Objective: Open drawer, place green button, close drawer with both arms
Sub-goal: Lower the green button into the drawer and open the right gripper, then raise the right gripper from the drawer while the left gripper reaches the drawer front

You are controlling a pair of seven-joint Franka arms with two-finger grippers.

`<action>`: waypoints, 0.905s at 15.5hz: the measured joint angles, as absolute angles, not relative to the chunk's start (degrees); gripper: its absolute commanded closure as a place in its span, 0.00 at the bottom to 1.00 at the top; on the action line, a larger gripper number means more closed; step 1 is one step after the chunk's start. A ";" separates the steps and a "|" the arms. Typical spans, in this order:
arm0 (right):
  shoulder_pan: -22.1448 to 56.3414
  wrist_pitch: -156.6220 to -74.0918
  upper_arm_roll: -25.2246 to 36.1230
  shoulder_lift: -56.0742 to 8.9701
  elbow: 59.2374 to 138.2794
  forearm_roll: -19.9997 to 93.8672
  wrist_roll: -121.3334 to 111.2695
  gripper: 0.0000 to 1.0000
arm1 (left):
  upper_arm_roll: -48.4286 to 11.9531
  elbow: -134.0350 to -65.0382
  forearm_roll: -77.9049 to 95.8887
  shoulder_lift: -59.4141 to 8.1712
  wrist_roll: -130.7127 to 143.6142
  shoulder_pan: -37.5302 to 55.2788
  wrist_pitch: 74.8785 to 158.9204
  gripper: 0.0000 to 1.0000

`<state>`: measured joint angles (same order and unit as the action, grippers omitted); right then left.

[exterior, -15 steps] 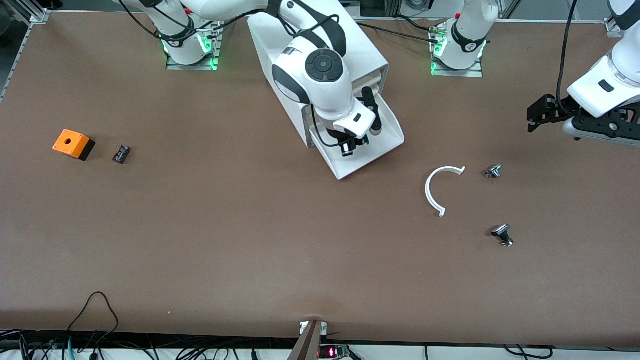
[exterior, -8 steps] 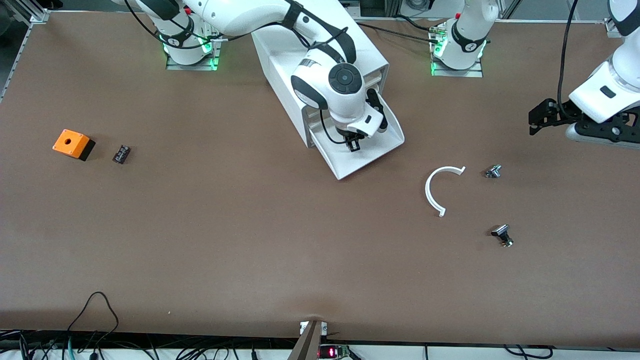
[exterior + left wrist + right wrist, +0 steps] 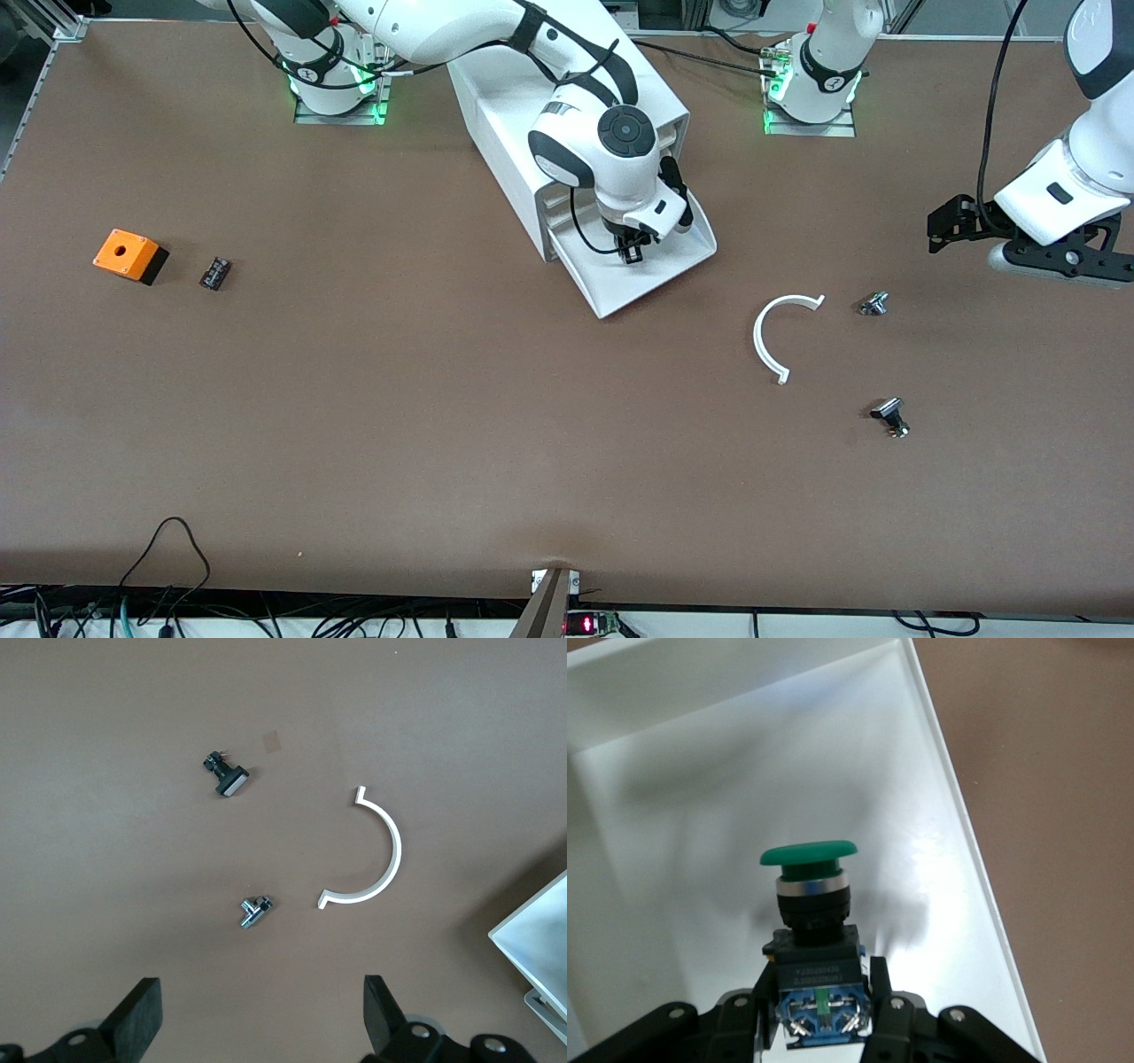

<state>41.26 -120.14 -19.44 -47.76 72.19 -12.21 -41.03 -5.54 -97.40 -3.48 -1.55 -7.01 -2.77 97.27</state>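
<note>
My right gripper (image 3: 822, 1008) pinches the button (image 3: 811, 904) by its black-blue body, green cap pointing away from my wrist, over the open drawer (image 3: 678, 266). That arm reaches down from its base across the cabinet (image 3: 496, 115). The body's label is too small to read. My left gripper (image 3: 257, 1019) hangs spread wide and empty over bare table (image 3: 443, 425), near two small metal parts (image 3: 255, 911) and a white arc (image 3: 372, 850).

button (image 3: 810, 904): green cap, black-blue body | drawer (image 3: 611, 288): white | box (image 3: 127, 252): orange
</note>
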 measured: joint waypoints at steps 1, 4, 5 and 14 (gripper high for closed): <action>41.31 -120.22 -19.44 -47.76 72.19 -12.61 -40.27 0.00 | -5.54 -97.30 -3.48 -1.59 -7.01 -2.74 97.27 0.00; 41.58 -120.48 -19.45 -47.76 71.96 -13.74 -39.20 0.00 | -5.55 -97.18 -3.48 -1.77 -7.01 -2.69 97.27 0.00; 41.59 -120.54 -19.45 -47.75 71.81 -13.77 -38.99 0.00 | -5.55 -97.17 -3.49 -1.89 -7.01 -2.69 97.27 0.00; 41.87 -120.53 -10.42 -37.23 69.58 -13.96 -25.47 0.00 | -9.03 -97.78 -3.25 -6.84 -3.06 -1.09 104.17 0.00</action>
<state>41.87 -120.53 -10.42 -37.23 69.58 -13.96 -25.47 -9.03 -97.78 -3.25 -6.84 -3.06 -1.09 104.17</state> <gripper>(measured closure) 0.000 0.000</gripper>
